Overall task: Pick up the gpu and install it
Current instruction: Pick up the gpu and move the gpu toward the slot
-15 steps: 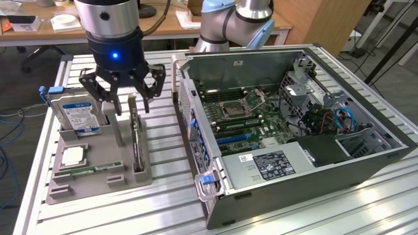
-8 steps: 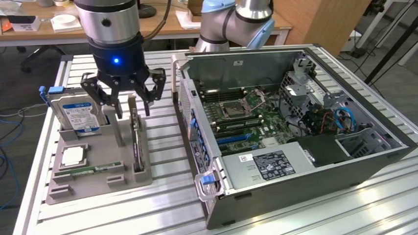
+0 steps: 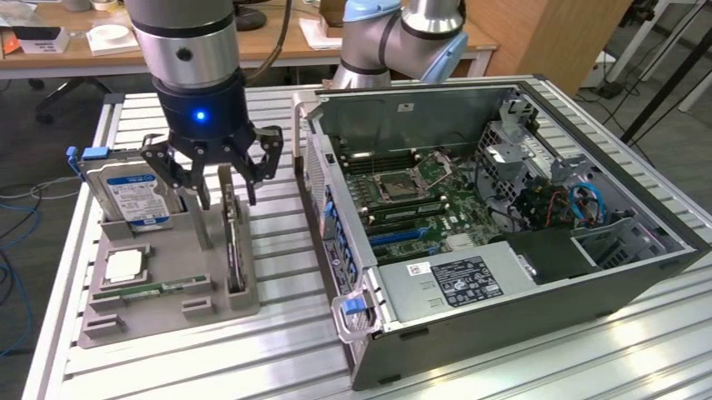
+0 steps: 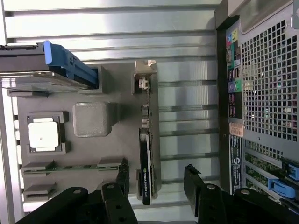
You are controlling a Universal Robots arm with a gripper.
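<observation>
Fingers (image 4: 122,179) wide astride the gpu (image 4: 146,156), grey tray (image 3: 150,325) on slatted aluminium table (image 3: 278,362), wooden desk (image 3: 278,46) behind

gpu (image 3: 235,250): far end is partly masked by the gripper (image 3: 227,202) in the exterior view.
hard drive (image 3: 132,196): label print is too small to be read.
computer case (image 4: 266,70): cropped by the wrist view's edge.
arm (image 3: 189,50): upper part is cut off in the exterior view.

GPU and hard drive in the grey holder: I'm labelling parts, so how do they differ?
The gpu is a thin black card; the hard drive is boxy with a blue-white label. The open end effector hangs over the gpu, not the hard drive. Both stand on edge in the grey holder.
</observation>
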